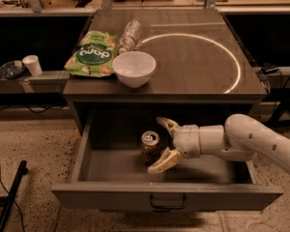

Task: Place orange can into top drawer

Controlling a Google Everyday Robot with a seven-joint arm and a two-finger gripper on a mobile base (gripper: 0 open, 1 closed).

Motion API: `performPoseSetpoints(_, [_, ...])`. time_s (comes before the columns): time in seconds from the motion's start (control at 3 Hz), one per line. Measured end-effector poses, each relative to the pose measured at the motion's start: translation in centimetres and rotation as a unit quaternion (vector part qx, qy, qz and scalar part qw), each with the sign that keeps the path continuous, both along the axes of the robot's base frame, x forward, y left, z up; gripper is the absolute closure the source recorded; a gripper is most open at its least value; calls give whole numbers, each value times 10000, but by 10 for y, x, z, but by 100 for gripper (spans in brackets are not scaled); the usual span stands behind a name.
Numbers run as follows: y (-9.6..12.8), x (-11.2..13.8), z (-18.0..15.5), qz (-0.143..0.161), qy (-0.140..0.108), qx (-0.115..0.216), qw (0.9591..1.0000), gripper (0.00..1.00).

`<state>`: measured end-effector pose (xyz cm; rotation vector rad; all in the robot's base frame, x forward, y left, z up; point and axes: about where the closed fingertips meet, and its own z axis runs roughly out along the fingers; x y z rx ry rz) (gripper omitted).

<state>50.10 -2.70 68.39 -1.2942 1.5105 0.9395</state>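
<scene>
The orange can point(150, 147) stands upright on the floor of the open top drawer point(82, 153), left of centre, its silver pull-tab top showing. My gripper point(162, 145) is inside the drawer just right of the can. Its pale fingers point(165, 160) are spread open, one behind and one in front of the can's right side, and they do not hold it. The white arm reaches in from the right. The drawer's dark handle point(167, 205) is at its front centre.
On the cabinet top point(198, 66) stand a white bowl point(134, 67), a green snack bag point(91, 54) and a clear plastic bottle point(129, 34) lying down. A white cup point(33, 65) sits on a low shelf at the left. A dark pole point(12, 197) lies on the floor.
</scene>
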Motion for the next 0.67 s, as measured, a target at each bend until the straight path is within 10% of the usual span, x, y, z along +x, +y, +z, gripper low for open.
performPoseSetpoints(0.67, [-28, -3, 65, 219, -487, -162, 9984, 0])
